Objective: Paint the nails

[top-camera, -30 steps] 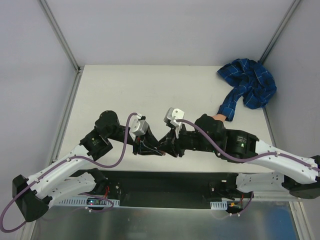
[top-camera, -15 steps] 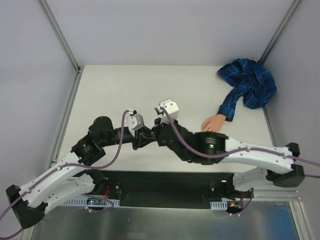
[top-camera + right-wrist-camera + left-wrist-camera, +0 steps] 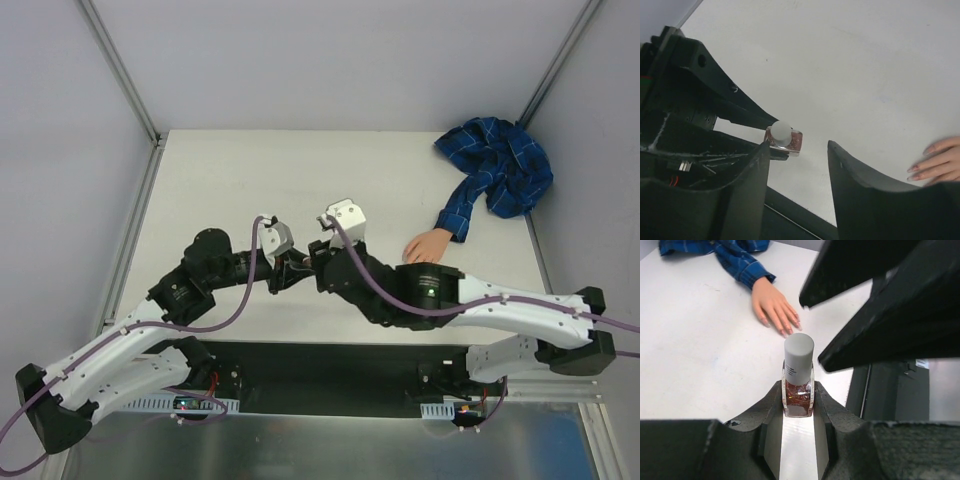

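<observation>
Only wrist-side: bottle between left jaws.

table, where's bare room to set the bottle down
Bare: table far left and back middle, up to the back edge. Crowded: centre, where left gripper and right gripper meet at the bottle; right side holds the fake hand and plaid sleeve.

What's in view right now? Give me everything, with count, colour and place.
fake hand: one, flesh-coloured, flat on the table's right side
nails: pinkish, on its fingertips; exact count unclear
sleeve: one, blue plaid, bunched in the far right corner
bottle: one, reddish glitter, pale grey cap, held in the left end effector
table: one, white
left end effector: black, shut on the bottle
right end effector: black, open, beside the bottle's cap
</observation>
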Controlling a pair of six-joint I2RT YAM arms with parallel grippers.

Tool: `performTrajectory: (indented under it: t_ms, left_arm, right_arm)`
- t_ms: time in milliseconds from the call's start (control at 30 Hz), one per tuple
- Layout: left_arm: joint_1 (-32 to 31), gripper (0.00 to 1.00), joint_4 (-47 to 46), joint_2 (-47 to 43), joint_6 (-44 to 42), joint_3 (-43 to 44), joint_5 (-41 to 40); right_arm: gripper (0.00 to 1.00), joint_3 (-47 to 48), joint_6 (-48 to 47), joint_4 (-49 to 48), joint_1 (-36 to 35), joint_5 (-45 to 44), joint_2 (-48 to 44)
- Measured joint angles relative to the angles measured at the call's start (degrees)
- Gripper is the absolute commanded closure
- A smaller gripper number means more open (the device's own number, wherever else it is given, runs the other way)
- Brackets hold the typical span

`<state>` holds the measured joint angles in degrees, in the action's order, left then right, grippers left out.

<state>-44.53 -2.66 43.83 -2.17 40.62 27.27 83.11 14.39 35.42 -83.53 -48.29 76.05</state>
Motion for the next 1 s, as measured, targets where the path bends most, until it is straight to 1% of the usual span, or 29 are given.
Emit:
performTrajectory:
  t_ms: [33,100,167,333,400,500,700,767,833,867,900,933,967,1000]
  left_arm:
    - [0.0,1.0,-0.1,0.4,0.0,0.2,1.1]
    - [0.0,1.0,-0.3,1.1,0.0,0.6,3.7]
    - [0.0,1.0,-0.8,1.9,0.0,0.8,7.2]
    - [0.0,1.0,-2.4,5.8,0.6,2.5,20.6]
    - [0.0,1.0,-3.1,7.8,1.5,3.2,25.9]
    - [0.0,1.0,-3.7,9.4,2.8,3.3,31.4]
    - [0.0,1.0,-5.2,9.6,4.3,3.3,36.7]
    - [-0.1,1.0,-5.7,9.6,4.7,3.3,37.8]
    - [-0.1,1.0,-6.1,9.6,5.1,3.3,38.6]
    - [-0.1,1.0,-6.4,9.6,5.4,3.3,38.8]
    - [-0.1,1.0,-6.5,9.5,5.5,3.3,38.8]
    - [-0.1,1.0,-6.6,9.5,5.6,3.3,38.8]
    - [-0.1,1.0,-6.6,9.4,5.7,3.3,38.7]
    - [-0.1,1.0,-6.7,9.2,5.7,3.3,38.1]
  right_arm:
    - [0.39,-0.5,-1.0,0.0,0.3,1.4,-1.5]
    - [0.36,-1.8,-3.4,-0.3,1.0,5.3,-5.4]
    - [0.35,-3.3,-6.1,-0.8,1.8,9.7,-9.2]
    - [0.35,-6.3,-12.9,-3.1,4.3,23.2,-16.1]
    - [0.36,-6.9,-15.2,-3.6,5.4,29.2,-17.0]
    - [0.39,-7.2,-17.6,-3.8,6.5,36.0,-16.7]
    - [0.44,-7.9,-19.8,-4.1,7.7,43.9,-15.6]
    - [0.48,-8.0,-20.2,-4.1,7.9,45.1,-15.2]
    - [0.57,-8.0,-20.5,-4.2,8.2,46.6,-14.9]
    - [0.62,-8.0,-20.7,-4.2,8.3,47.3,-14.8]
    - [0.73,-8.0,-20.9,-4.3,8.3,47.9,-14.6]
    - [0.78,-8.0,-21.2,-4.3,8.3,48.3,-14.5]
    - [0.86,-8.0,-21.3,-4.4,8.4,48.8,-14.4]
    - [0.9,-8.0,-21.4,-4.4,8.4,49.1,-14.2]
